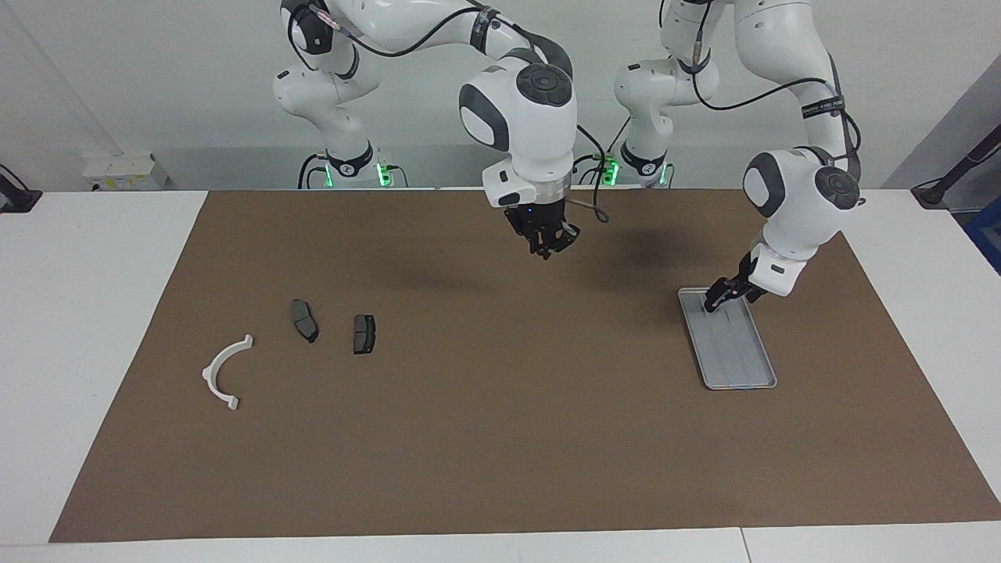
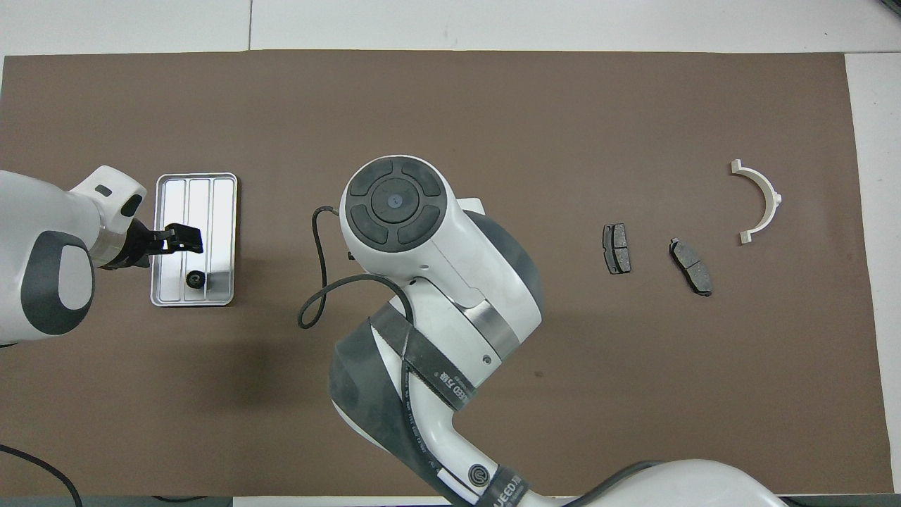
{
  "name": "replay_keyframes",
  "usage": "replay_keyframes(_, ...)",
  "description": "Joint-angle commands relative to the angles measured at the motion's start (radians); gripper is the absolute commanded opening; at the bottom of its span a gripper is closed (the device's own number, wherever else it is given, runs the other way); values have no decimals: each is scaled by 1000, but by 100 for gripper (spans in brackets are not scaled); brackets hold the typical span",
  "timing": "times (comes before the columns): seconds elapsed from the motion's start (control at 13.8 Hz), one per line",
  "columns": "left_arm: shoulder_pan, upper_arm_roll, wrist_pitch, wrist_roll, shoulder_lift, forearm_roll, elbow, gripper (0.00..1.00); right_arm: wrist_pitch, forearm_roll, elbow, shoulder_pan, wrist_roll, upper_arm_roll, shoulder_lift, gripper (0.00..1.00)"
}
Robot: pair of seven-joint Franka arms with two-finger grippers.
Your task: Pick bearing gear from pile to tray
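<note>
The silver tray (image 1: 739, 356) lies toward the left arm's end of the table. In the overhead view a small black round bearing gear (image 2: 195, 279) sits in the tray (image 2: 211, 201), at its end nearer the robots. My left gripper (image 1: 727, 297) is open and low over that end of the tray (image 2: 184, 239); it hides the gear in the facing view. The pile lies toward the right arm's end: a white half-ring (image 1: 223, 371) and two dark brake pads (image 1: 305, 320) (image 1: 364, 334). My right gripper (image 1: 547, 242) hangs in the air over the mat's middle, nearer the robots.
A brown mat (image 1: 500, 438) covers most of the white table. In the overhead view the right arm's wrist (image 2: 422, 239) hides its own gripper and the mat under it. A loose black cable (image 2: 317, 296) hangs beside that wrist.
</note>
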Motion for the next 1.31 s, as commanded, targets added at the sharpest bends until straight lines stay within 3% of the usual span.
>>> replay_keyframes(0.0,15,-2,-133,-1,-6,-3,88,100,95,10,-73,8,31,-1,14,0)
replay_keyframes(0.51,-3,-2,-252,-8,5,-1,180,100,260,-62,-84,40,75,-3,162,0)
replay_keyframes(1.23,-44,-5,-233,-106,0,-1,176,100,435,-129,-204,2,69,-6,192,0)
